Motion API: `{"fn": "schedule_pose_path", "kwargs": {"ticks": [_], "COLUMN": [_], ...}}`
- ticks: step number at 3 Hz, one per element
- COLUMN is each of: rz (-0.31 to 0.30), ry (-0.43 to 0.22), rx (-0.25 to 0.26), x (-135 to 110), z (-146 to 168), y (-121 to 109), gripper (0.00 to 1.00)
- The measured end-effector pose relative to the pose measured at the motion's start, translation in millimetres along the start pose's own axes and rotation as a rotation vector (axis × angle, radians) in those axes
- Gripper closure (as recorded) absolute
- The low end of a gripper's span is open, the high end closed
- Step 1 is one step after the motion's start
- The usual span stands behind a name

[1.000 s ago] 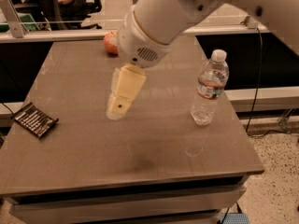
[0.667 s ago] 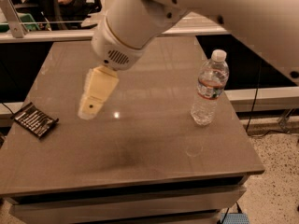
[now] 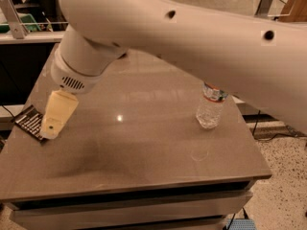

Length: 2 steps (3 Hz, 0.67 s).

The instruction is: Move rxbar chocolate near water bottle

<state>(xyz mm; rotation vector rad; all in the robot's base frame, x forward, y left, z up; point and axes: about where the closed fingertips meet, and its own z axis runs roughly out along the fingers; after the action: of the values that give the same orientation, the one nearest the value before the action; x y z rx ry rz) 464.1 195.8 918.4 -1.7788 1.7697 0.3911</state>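
Note:
The rxbar chocolate (image 3: pixel 29 122) is a flat black wrapper with white print, lying at the table's left edge. My gripper (image 3: pixel 51 128) hangs from the big white arm and sits right over the bar's right end, hiding part of it. The water bottle (image 3: pixel 210 108) stands upright on the right half of the table, far from the bar. Its cap and upper part are hidden behind my arm; the red-and-white label band shows just below the arm.
The brown table (image 3: pixel 144 152) has its front edge near the bottom and its right edge just past the bottle. My white arm (image 3: pixel 192 37) crosses the whole upper view. A dark shelf and green bin (image 3: pixel 14 23) stand behind the table at far left.
My arm has swung left and down across the table. The gripper went from the table's middle to the rxbar at the left edge. The bottle and bar have not moved.

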Motion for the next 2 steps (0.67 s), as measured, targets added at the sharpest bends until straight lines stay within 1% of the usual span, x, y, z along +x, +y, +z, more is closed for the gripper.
{"fn": "schedule_pose_path", "kwargs": {"ticks": [1,2], "rz": [0.023,0.061], "ry": [0.007,0.007], "rx": [0.02,0.022], "x": [-3,-8], "z": [33,67], "y": [10,10], "gripper": [0.0,0.0]}}
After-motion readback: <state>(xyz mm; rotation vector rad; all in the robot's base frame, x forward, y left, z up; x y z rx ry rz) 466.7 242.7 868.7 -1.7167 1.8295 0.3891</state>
